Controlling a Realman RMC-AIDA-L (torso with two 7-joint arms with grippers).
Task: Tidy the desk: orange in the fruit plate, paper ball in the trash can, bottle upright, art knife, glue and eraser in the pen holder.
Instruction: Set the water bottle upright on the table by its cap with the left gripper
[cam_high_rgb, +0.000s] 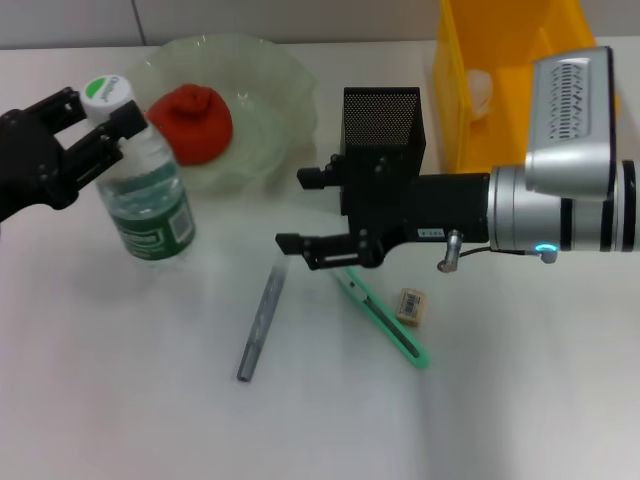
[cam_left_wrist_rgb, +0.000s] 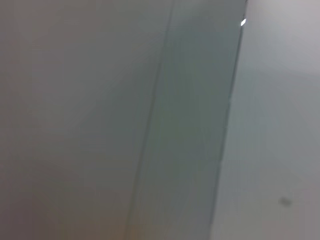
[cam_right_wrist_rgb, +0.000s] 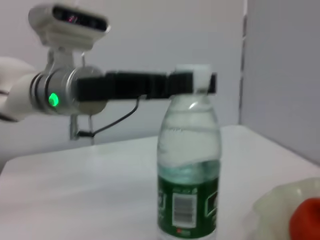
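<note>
The bottle (cam_high_rgb: 147, 190) is being carried upright toward the left edge of the desk (cam_high_rgb: 120, 400), its white cap clasped between the fingers of the left gripper (cam_high_rgb: 103, 118). That step isn't finished yet; next, I'd say, the left gripper must set the bottle down, let go cleanly and lift away without tipping it.

Just behind the bottle sits the fruit plate (cam_high_rgb: 270, 75) with the orange (cam_high_rgb: 193, 122) already in it. Mid-desk lie the glue (cam_high_rgb: 262, 322), the art knife (cam_high_rgb: 385, 320) and the eraser (cam_high_rgb: 411, 305), none yet in the pen holder (cam_high_rgb: 384, 118) behind them. The right gripper (cam_high_rgb: 310, 215) hangs over them, released, nothing between its fingers.

The right wrist view shows the bottle side-on and truly vertical, its cap gripped. The left wrist view shows nothing I can make out.
</note>
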